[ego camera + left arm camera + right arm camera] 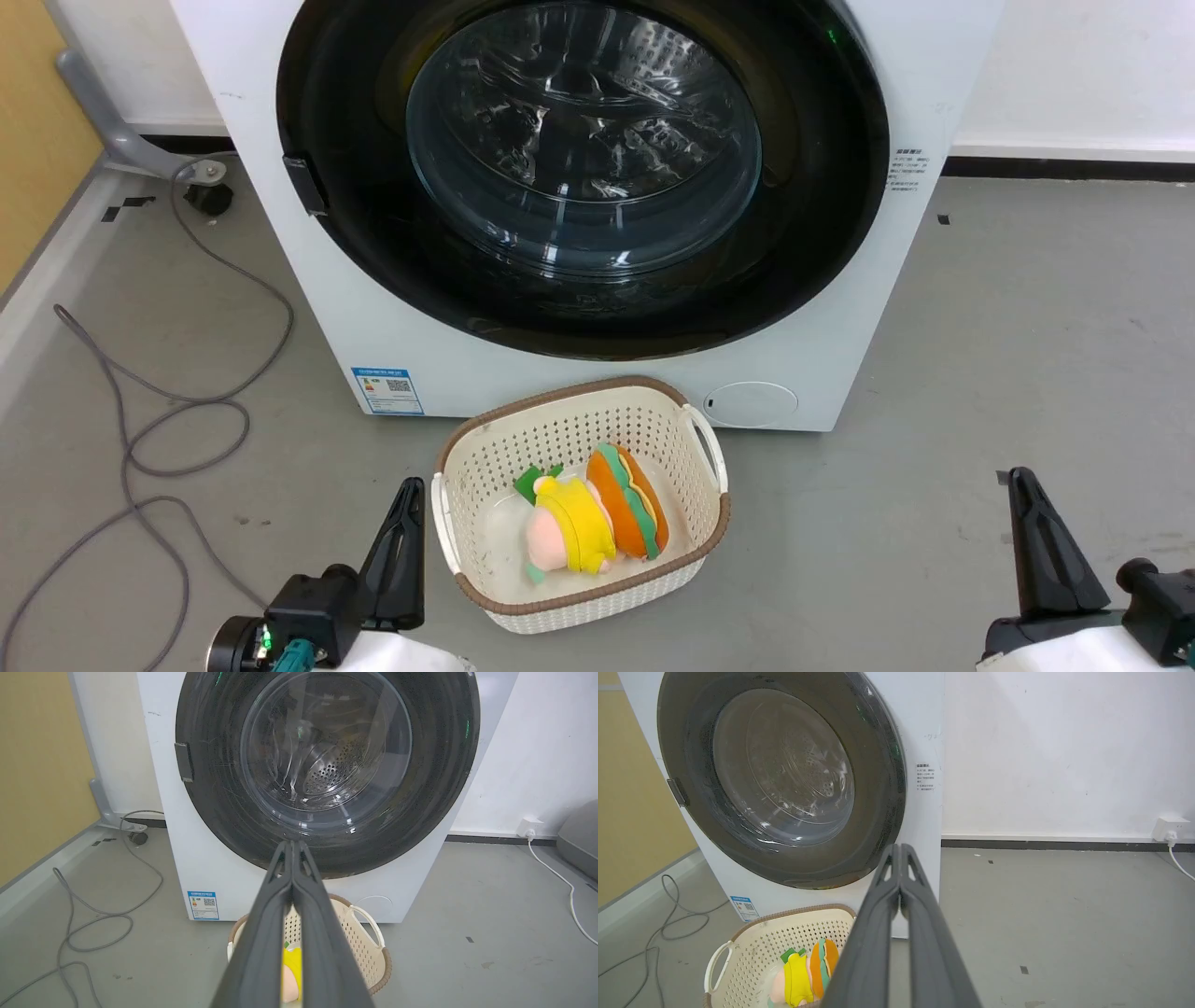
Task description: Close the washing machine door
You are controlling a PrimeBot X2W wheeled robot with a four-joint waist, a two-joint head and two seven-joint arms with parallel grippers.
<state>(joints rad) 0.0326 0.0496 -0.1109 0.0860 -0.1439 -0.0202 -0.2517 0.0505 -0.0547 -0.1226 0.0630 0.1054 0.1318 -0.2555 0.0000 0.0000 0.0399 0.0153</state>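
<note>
The left claw (409,490) has its 2 fingers pressed together on nothing, with the cream basket (485,439) just to its right. Ahead of it and up to the right, the washing machine door (583,168) lies flush against the washing machine (822,355). Well right of the basket, the right claw (1022,481) is likewise closed and empty.

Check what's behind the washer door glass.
Through the clear centre of the washing machine door, the perforated steel drum shows under glare; no laundry that I can make out. The door's black rim covers whatever sits around the glass.
</note>
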